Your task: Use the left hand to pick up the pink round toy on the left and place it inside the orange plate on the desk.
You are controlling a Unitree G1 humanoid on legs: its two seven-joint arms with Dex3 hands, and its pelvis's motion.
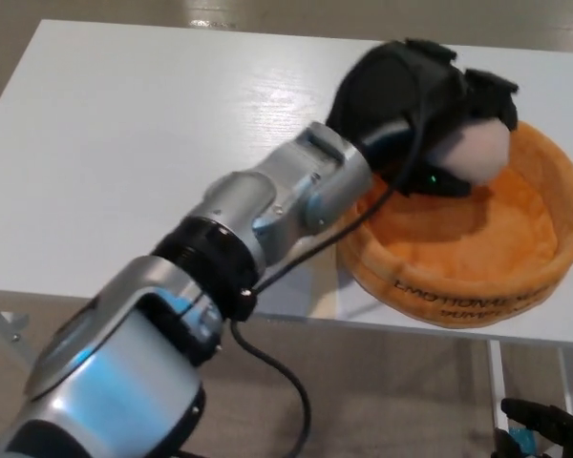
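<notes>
Pink round toy (479,153): held in the left hand, over the inside of the orange plate near its far rim; whether it touches the plate's bottom cannot be told.
Toy and hand: only the toy's pale pink right side shows past the black fingers; the rest is covered by the hand, which wraps it from the left and from above.
Left hand (420,114): closed round the toy, fingers curled over its top and thumb under its near side.
Left arm (258,215): silver and black, reaching from the lower left of the picture across the plate's left rim, with a black cable (296,262) hanging along it.
Orange plate (554,258): soft, round, with a high rim and dark lettering on its near wall; it sits at the surface's near right edge.
Surface (124,143): white, bare to the left of the plate.
Right hand (544,434): low at the picture's bottom right, below the plate and the surface's edge; only dark fingers show, and their state cannot be told.
</notes>
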